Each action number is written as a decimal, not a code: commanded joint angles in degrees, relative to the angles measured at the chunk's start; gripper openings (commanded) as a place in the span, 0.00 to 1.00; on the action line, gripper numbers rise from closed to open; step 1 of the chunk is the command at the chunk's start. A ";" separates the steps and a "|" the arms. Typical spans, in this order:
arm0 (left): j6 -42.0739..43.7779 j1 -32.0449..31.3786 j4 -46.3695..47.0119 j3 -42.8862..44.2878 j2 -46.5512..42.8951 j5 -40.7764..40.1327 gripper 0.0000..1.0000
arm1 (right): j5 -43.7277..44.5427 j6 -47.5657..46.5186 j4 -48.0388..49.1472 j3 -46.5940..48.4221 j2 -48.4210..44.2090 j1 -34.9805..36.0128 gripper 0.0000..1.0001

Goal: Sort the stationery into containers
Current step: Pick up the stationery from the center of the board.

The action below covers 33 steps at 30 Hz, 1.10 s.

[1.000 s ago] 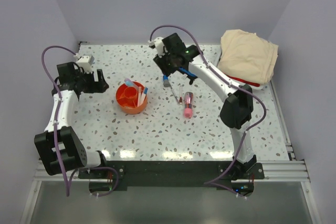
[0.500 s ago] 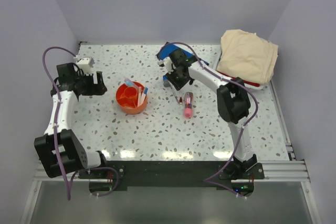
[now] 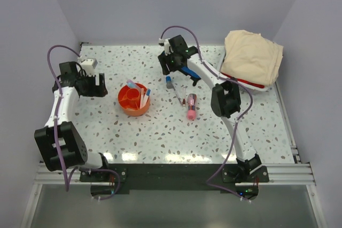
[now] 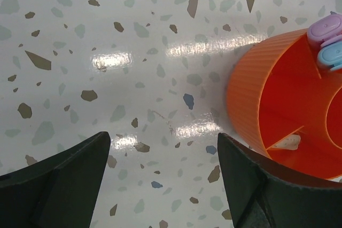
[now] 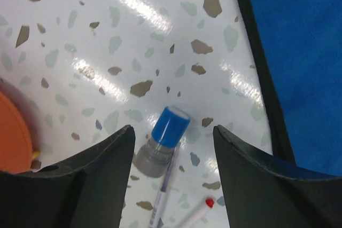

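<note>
The left gripper [image 3: 101,85] hovers over bare table [image 3: 160,132], just left of the orange tub [image 3: 133,100]. Its jaws are spread wide, with nothing between them. In the left wrist view the left gripper [image 4: 163,138] frames speckled tabletop, and the tub's ribbed wall [image 4: 247,97] sits off to the right, apart from the fingers [image 4: 59,177]. A lilac cap [image 4: 324,28] and a light-blue cap [image 4: 331,57] stick up side by side at the tub's rim, and a pale scrap lies in one of the inner compartments.

The right gripper [image 3: 167,69] is at the far middle of the table, also released and holding nothing. In its wrist view the right gripper [image 5: 173,130] opens over a blue-capped marker [image 5: 163,142] that lies flat on the table, lined up with the gap between the fingers [image 5: 85,185]; whether they touch it cannot be told. A thin pen [image 5: 163,196] lies against the marker's grey body, and a red-tipped pen [image 5: 196,212] shows at the lower edge. The blue pouch [image 5: 304,46] with its dark edging lies just right of the marker, not touching it.

From above, the marker [image 3: 169,83] lies right of the tub. The two thin pens [image 3: 178,95] are just nearer and to its right, and the pink tube [image 3: 191,109] is nearer again. All of them rest on the table, outside both containers. The pouch [image 3: 187,71] is mostly hidden under the right arm. A white basket [image 3: 251,83] with a beige cloth [image 3: 252,54] stands at the far right.
</note>
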 commanded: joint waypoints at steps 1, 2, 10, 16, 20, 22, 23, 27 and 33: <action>1.70 0.45 -0.64 2.07 -0.11 -0.84 0.86 | -2.93 5.87 -0.55 3.91 2.38 -0.84 0.62; 1.61 0.45 -0.82 1.98 -0.20 -0.85 0.86 | -2.93 6.31 -0.28 3.82 2.56 -0.84 0.61; 1.61 0.45 -0.56 0.05 -0.90 -0.23 0.86 | -2.23 7.99 0.43 4.34 4.49 -0.49 0.56; 1.70 0.45 -0.56 0.05 -1.52 0.47 0.86 | -0.65 8.25 0.43 4.52 6.07 1.36 0.55; 2.31 0.45 -1.08 0.84 -1.69 0.74 0.87 | 1.02 10.26 0.34 3.91 7.04 1.97 0.55; 2.57 0.45 -1.43 1.10 -2.04 0.91 0.87 | 1.55 10.10 0.25 3.56 7.48 2.24 0.55; 2.58 0.36 -1.44 1.10 -2.22 1.00 0.87 | 2.60 10.01 0.16 3.47 7.57 2.50 0.54; 3.02 0.45 -2.49 1.80 -2.83 2.05 0.87 | 5.93 9.92 -0.27 2.94 8.01 3.38 0.49; 4.95 0.45 -3.98 2.68 -4.15 2.67 0.87 | 9.54 7.82 -0.89 1.71 7.57 5.75 0.48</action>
